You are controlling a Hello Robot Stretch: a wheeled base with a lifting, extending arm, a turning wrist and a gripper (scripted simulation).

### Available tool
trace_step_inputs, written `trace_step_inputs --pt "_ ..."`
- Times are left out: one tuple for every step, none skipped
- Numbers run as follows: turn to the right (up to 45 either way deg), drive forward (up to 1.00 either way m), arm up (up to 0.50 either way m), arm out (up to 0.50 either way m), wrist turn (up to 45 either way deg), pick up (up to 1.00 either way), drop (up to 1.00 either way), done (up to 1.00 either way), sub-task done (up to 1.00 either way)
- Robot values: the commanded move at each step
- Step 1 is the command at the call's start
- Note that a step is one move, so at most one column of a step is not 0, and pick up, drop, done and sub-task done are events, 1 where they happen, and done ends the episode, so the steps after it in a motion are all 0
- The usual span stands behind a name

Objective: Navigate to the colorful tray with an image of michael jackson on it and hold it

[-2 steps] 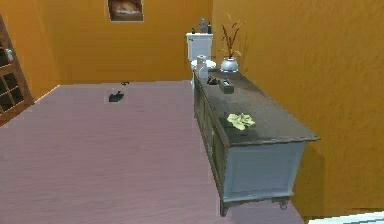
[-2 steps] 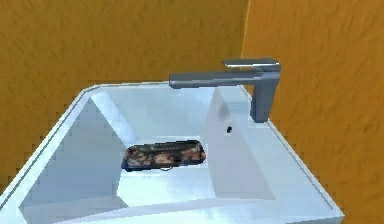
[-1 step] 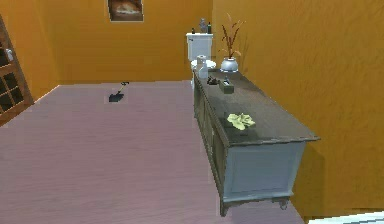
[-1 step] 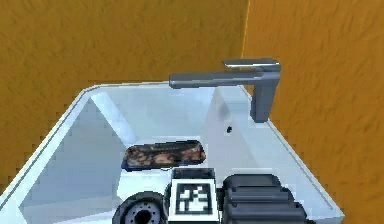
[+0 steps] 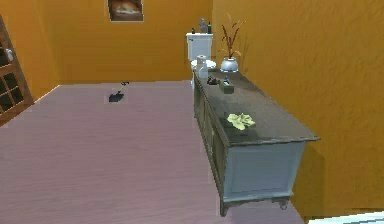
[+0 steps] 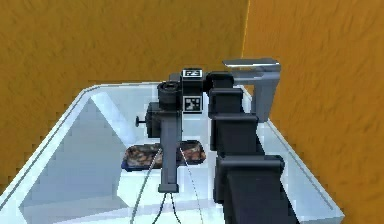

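Judging from its thin, flat shape, the tray (image 6: 150, 156) should be light, stiff and rather slick, best taken by a rim. It shows dark with reddish and pale patches, lying on the far floor of the white tub (image 6: 75, 140). Whether the gripper (image 6: 160, 118) holds anything cannot be told.

orange walls (image 5: 300, 60) all round; floor (image 5: 100, 150) of dull mauve planks, a small black thing (image 5: 116, 96) on it; brown door (image 5: 8, 85) with dark panes; sideboard (image 5: 255, 165) grey-blue in front, its top dark charcoal; a pale yellow-green thing (image 5: 240, 121) near the top's front edge; at its far end a silver-grey vase (image 5: 230, 64) with rust-red twigs; white toilet (image 5: 200, 45) behind; tub (image 6: 90, 130) pale bluish white; tray (image 6: 150, 155) on its floor, dark, mottled red-brown and grey; arm (image 6: 240, 150) black, with white squares (image 6: 190, 100) marked in black.
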Motion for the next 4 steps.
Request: trace_step_inputs --pt "0.0 0.0 0.0 0.0 45.0 0.0 0.0 0.0 0.0" --pt "0.0 0.0 0.0 0.0 45.0 0.0 0.0 0.0 0.0" --pt "0.0 0.0 0.0 0.0 45.0 0.0 0.0 0.0 0.0" --pt "0.0 0.0 0.0 0.0 12.0 0.0 0.0 0.0 0.0"
